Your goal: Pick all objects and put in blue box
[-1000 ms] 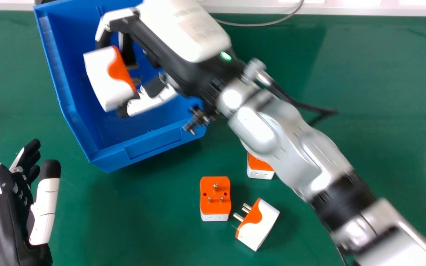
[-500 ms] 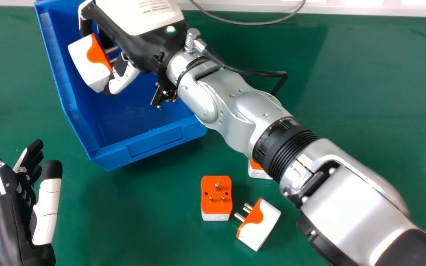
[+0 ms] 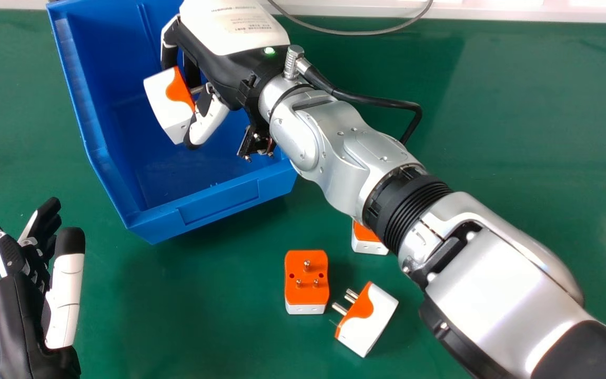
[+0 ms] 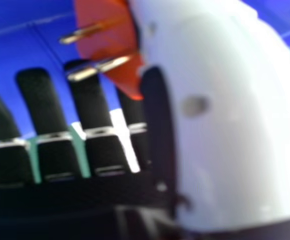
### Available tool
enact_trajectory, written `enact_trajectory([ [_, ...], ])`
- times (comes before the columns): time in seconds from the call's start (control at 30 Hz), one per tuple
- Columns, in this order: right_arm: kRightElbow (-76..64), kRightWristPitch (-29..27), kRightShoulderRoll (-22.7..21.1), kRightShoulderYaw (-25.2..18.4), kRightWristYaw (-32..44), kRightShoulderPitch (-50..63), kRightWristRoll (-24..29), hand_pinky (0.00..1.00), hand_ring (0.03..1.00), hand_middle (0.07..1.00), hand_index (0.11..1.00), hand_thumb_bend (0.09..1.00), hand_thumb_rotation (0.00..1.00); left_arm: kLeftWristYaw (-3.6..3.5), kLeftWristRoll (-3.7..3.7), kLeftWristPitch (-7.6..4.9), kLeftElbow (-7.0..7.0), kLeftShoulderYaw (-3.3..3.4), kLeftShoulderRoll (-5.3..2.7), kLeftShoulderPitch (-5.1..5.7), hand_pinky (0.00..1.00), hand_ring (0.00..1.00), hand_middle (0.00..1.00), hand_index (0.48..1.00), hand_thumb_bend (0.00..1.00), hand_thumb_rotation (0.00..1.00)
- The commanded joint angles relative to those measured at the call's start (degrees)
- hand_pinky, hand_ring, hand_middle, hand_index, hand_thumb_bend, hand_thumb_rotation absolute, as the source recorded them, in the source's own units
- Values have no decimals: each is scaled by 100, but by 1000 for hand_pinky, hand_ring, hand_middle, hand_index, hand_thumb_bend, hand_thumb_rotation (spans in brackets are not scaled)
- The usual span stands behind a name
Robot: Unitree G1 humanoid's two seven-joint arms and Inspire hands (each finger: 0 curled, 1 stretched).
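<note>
Green work surface [image 3: 492, 158], with a pale strip [image 3: 513, 11] along its far edge and one grey cable [image 3: 371, 32] looping down from it.

Item: one blue box [image 3: 219, 197], open-topped, set at a slant on the far left part of the surface.

Item: one right hand [image 3: 229, 63], black and white, over the box, its silver forearm [image 3: 340, 152] crossing from the near right corner. State of its fingers [image 3: 168, 55]: curled partway, closed against the thumb [image 3: 211, 123] on a plug adapter [image 3: 169, 108]. Said adapter: white body, orange pin side, held tilted above the box's interior; the metal pins point in towards the palm, two of them plain to see in the right hand view.

Item: one left hand [image 3: 19, 310], at the near left, fingers apart and loosely extended, nothing in its hold.

Remaining stock, outside the box: three more adapters, orange and white. First, an orange-faced adapter [image 3: 306, 279] with three pins upward. Second, an angled adapter [image 3: 369, 321] just beside it, on its side, pins towards the first. Third, a half-hidden adapter [image 3: 369, 241], farther back, partly covered by the right arm.
</note>
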Motion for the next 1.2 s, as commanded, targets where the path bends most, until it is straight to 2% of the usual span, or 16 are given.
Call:
enact_trajectory([
  [0.0,-121,-24,306,130,-199,-402,-70,895,968,974,964,430,226,-12,-29,-124,-57,13,35,18,915,886,870,886,913,838],
  [0.07,-130,-46,274,228,-303,-400,-128,895,968,974,964,430,226,-10,-18,-111,-84,7,29,30,915,886,870,886,913,838],
  [0.23,-152,-126,182,375,-569,-321,-185,966,999,999,999,449,300,8,18,-106,-71,6,33,17,913,888,873,887,915,837],
  [0.4,-121,48,171,593,-820,-228,-381,972,1000,1000,1000,486,379,18,46,-113,-64,6,39,26,913,888,873,887,915,837],
  [0.43,-147,70,168,613,-836,-205,-390,972,1000,1000,1000,486,379,25,70,-117,-69,5,41,36,913,888,873,887,915,837],
  [0.53,-246,86,155,613,-886,-140,-379,990,1000,1000,1000,521,444,39,122,-115,-99,0,42,68,914,888,872,886,913,835],
  [0.7,-632,-15,49,521,-1050,120,-274,999,1000,1000,1000,533,464,43,144,-113,-130,5,32,97,913,889,876,887,907,833],
  [0.87,-2313,-114,-452,442,-1169,1211,-260,1000,1000,1000,1000,501,419,13,97,-111,-162,6,28,137,913,890,877,888,908,834],
  [1.03,-4885,-82,-1131,328,-965,2875,-377,1000,1000,1000,1000,478,384,10,77,-48,-259,6,8,197,917,892,879,889,908,837],
  [1.17,-6467,-163,-1502,205,-1004,4161,-369,1000,1000,1000,1000,472,375,-10,46,-8,-293,22,27,232,920,893,880,891,910,840],
])
